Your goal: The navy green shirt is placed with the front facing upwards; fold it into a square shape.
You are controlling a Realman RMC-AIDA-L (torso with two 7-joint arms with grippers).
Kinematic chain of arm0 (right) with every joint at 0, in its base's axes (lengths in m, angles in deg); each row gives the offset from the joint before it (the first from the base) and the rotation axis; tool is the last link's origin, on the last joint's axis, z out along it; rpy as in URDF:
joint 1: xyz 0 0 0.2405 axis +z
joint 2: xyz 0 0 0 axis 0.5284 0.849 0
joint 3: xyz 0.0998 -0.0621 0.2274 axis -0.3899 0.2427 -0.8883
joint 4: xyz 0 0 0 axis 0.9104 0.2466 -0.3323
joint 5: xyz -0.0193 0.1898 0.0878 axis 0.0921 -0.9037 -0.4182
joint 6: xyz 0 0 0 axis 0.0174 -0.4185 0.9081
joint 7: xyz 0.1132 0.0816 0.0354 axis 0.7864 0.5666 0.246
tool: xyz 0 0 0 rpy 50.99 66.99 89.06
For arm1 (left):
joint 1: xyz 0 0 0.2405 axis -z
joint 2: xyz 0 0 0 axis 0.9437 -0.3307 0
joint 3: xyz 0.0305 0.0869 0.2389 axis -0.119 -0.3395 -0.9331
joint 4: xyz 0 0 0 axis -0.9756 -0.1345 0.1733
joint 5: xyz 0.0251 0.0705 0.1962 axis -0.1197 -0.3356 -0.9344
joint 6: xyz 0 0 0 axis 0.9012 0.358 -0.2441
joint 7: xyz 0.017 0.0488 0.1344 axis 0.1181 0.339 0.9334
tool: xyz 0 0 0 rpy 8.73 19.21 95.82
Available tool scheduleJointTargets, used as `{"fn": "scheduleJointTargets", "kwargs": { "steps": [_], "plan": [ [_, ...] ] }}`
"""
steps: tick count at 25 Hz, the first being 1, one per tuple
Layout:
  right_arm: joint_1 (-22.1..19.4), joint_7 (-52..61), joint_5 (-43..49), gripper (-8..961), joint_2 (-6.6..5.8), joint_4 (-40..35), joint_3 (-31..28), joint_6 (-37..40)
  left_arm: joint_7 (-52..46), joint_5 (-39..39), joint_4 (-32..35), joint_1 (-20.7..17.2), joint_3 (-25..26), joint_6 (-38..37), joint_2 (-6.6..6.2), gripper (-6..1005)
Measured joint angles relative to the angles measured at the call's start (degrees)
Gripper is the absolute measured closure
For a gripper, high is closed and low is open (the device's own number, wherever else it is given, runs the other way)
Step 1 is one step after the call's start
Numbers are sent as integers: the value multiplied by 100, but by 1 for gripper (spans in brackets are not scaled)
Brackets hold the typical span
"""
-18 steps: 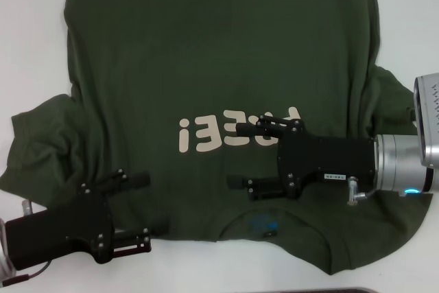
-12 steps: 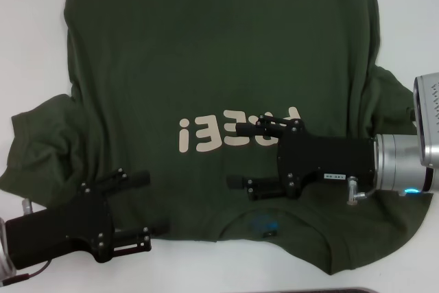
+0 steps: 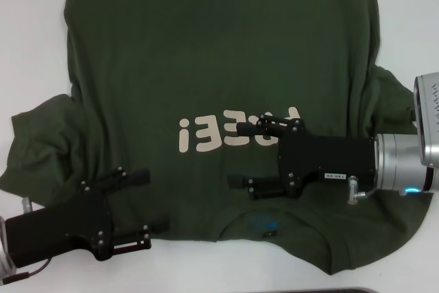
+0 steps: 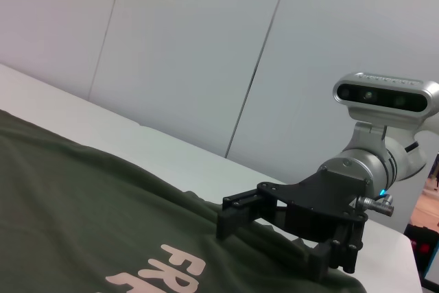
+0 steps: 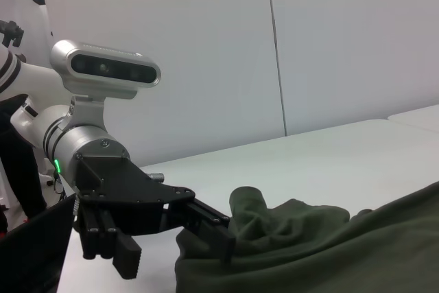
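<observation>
One navy green shirt [image 3: 219,87], spread flat on the white table [image 3: 27,46], under both my grippers; far hem cut off, neck label dim. One left gripper [image 3: 152,201], fingers apart, over the bunched sleeve side. One right gripper [image 3: 239,155], fingers apart, beside the lettering [image 3: 212,134]. Nothing has shifted visibly since the earlier frame.

A white table [image 3: 27,25] carries the work. Directly on the table lies the navy green shirt [image 3: 219,53], spread flat with its front up, and it covers most of the surface. The cream lettering [image 3: 236,130] sits near the collar [image 3: 264,224]. Bare white table shows around the shirt on each side, and also beside the crumpled sleeve [image 3: 48,142].
</observation>
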Motion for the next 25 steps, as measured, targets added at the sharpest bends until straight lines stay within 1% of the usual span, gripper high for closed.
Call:
{"fn": "scheduleJointTargets", "kwargs": {
  "steps": [3, 5, 7, 9, 12, 14, 15, 19, 22, 24, 25],
  "plan": [
    [0, 42, -7, 39, 0, -7, -1, 2, -265, 30, 29, 19, 32, -60, -1, 128],
    [5, 184, -11, 39, 0, -54, -27, 24, -898, 54, 110, 106, 85, -125, -33, 128],
    [7, 443, -15, 39, 0, -165, -64, 40, -1894, 59, 215, 267, 118, -269, -122, 129],
    [6, 764, -15, 39, 0, -298, -79, 39, -2591, 50, 279, 408, 121, -567, -208, 129],
    [2, 1460, -17, 39, 4, -516, -118, 5, -3518, 92, 457, 539, 202, -950, -277, 129],
    [-2, 2145, -12, 39, -3, -740, -171, -27, -4496, 80, 698, 632, 288, -950, -294, 129],
    [-3, 2566, 0, 39, -8, -877, -191, -80, -5082, 67, 844, 679, 317, -921, -325, 130],
    [6, 3936, 216, 40, -34, -1322, -201, -410, -6457, -26, 1427, 764, 321, -817, -430, 130],
    [16, 4519, 431, 40, -37, -1549, -212, -464, -7407, -324, 1992, 773, 343, -584, -544, 130],
    [30, 4684, 477, 40, -36, -1621, -212, -465, -7868, -657, 2250, 820, 367, -486, -660, 130],
    [37, 4725, 482, 40, -38, -1638, -213, -467, -8066, -863, 2364, 867, 414, -482, -744, 131]
  ]
}}
